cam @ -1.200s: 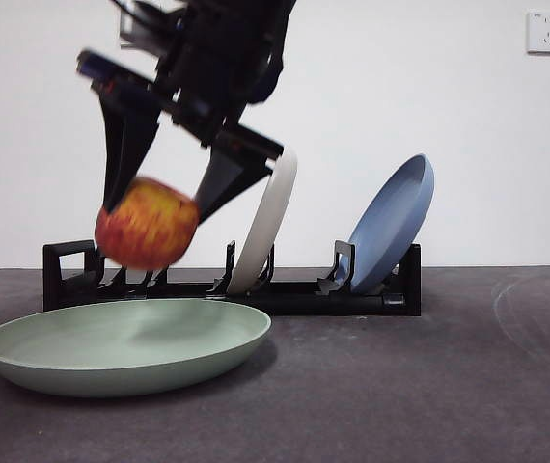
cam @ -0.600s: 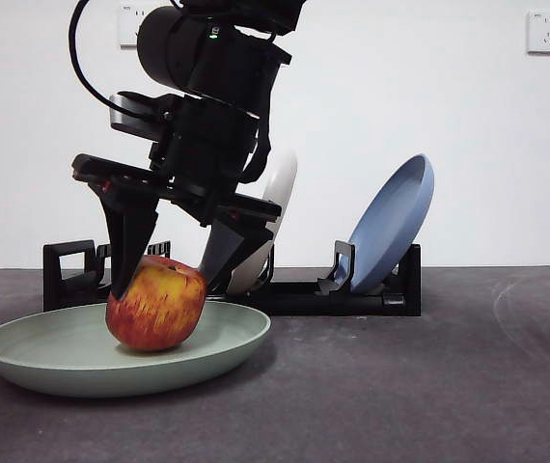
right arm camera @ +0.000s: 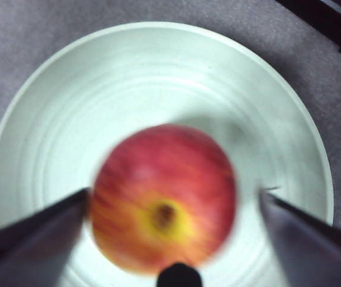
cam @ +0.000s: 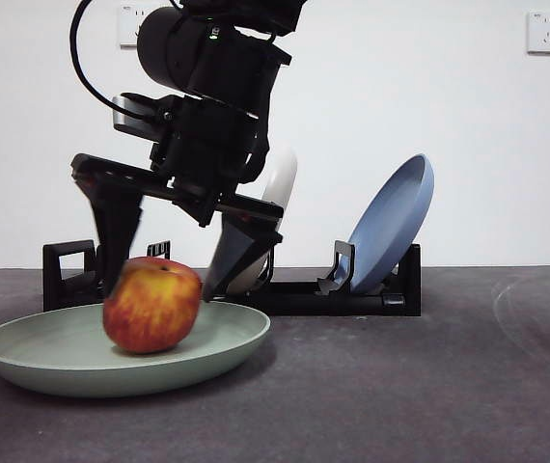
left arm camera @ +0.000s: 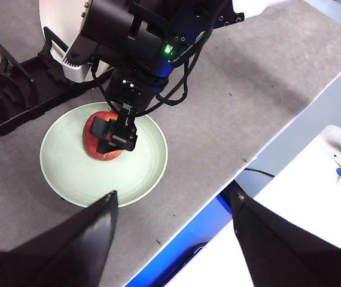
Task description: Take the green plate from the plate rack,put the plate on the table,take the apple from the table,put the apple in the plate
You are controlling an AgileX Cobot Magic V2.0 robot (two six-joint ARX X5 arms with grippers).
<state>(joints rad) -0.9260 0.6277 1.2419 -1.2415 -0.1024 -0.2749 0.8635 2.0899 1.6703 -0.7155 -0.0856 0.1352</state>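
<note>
White wall stands behind a dark grey desk (cam: 429,386), and two wall sockets (cam: 546,31) sit high up on it. On the desk, near the front, lies the green plate (cam: 43,362). It is flat on the desk and much wider than the fruit in it.

The apple (cam: 152,304) sits in the middle of the green plate. It is red with yellow streaks, and its stem end points up. In the right wrist view the apple looks a bit blurry.

The right gripper (cam: 174,275) hangs just over the apple, coming down from above on a big black arm. Its two black jaws are spread wide, one on each side of the apple. In the right wrist view, each jaw tip sits just beside the apple without squeezing it.

The left gripper (left arm camera: 173,209) is up high and well apart from the plate, looking down on it. Its jaws are wide apart too, and it holds nothing.

Behind the plate stands the plate rack (cam: 294,289), long, low and black. A cream-white plate (cam: 277,188) leans in one slot, partly hidden by the arm. A blue plate (cam: 391,224) leans in a slot nearer the other end.
</note>
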